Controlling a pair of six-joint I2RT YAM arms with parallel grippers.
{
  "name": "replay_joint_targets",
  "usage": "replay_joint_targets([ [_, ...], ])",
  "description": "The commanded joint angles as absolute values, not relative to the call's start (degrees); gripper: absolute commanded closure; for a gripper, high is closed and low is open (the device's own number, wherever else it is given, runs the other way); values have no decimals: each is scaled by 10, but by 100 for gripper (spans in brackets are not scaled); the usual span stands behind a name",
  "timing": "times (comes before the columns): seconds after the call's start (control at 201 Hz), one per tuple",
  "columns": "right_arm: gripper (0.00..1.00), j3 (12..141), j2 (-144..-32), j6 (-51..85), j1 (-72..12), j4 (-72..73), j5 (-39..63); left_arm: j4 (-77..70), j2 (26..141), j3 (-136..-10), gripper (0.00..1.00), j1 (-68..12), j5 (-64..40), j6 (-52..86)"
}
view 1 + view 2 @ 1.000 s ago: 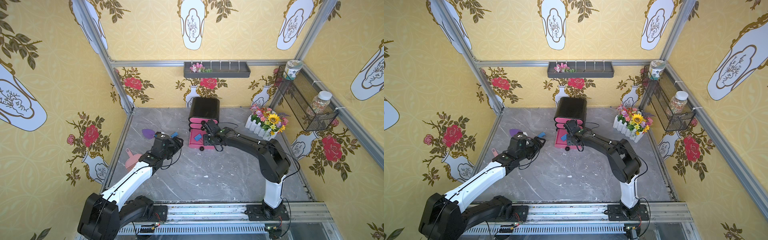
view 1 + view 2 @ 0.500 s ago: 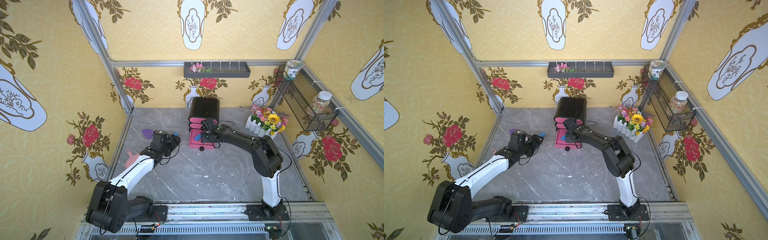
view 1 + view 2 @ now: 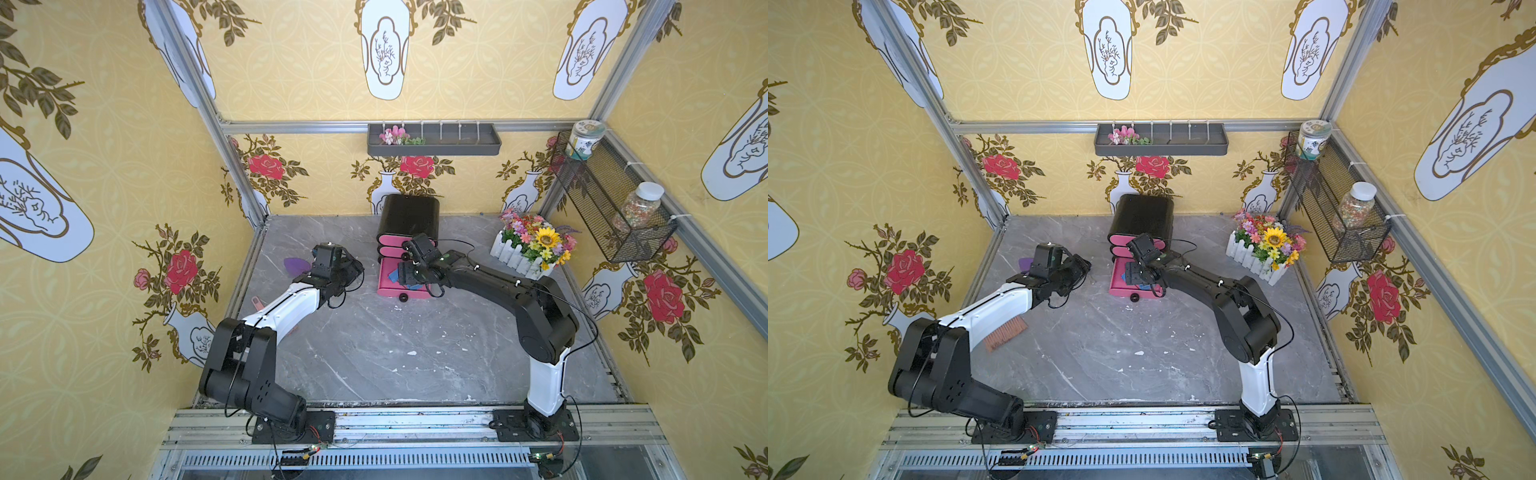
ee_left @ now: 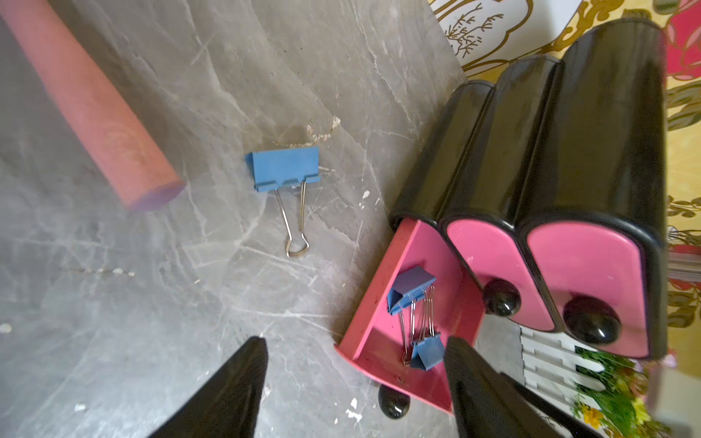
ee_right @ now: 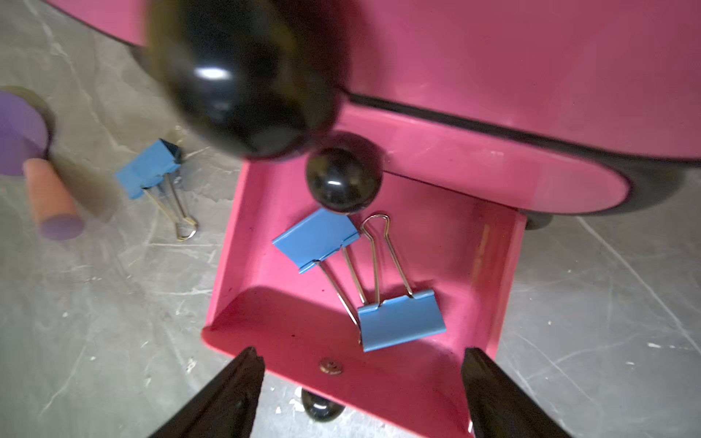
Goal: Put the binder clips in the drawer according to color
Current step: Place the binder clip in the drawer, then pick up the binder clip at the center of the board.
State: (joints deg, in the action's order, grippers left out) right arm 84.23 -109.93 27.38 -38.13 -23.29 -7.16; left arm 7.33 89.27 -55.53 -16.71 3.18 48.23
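Observation:
The drawer unit [image 3: 409, 216] is a black cabinet at the back with three pink drawers. Its bottom drawer [image 5: 510, 273] is pulled out and holds two blue binder clips [image 5: 316, 239] [image 5: 402, 322]. My right gripper [image 5: 362, 352] hangs open just above that drawer's front edge, with nothing between its fingers. A third blue binder clip [image 4: 282, 168] lies on the grey table left of the cabinet. My left gripper [image 4: 354, 341] is open and empty, a short way above the table between that clip and the open drawer [image 4: 364, 326].
A purple-headed tool [image 4: 95, 102] with a purple-tipped pink handle lies left of the loose clip, and a pink brush lies under my left forearm. A white fence box of flowers [image 3: 528, 249] stands right of the cabinet. A wire basket [image 3: 611, 208] hangs on the right wall.
My right gripper's jaws have spread wide over the open drawer. My left arm has folded its lower links back toward its base, while its gripper stays near the loose clip.

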Motion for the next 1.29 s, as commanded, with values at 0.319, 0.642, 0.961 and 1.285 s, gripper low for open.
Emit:
replay_joint_targets([
  [0.319,6,767,-961,234,-432,-218,-109,243,1112,-781,24,-167,115,450],
  [0.642,3,715,-882,241,-436,-212,-101,304,1205,-862,22,-166,146,434],
  [0.961,2,683,-854,253,-436,-203,-98,327,1216,-887,18,-163,167,417],
  [1.285,2,675,-857,266,-435,-194,-92,338,1237,-913,19,-157,175,375],
])
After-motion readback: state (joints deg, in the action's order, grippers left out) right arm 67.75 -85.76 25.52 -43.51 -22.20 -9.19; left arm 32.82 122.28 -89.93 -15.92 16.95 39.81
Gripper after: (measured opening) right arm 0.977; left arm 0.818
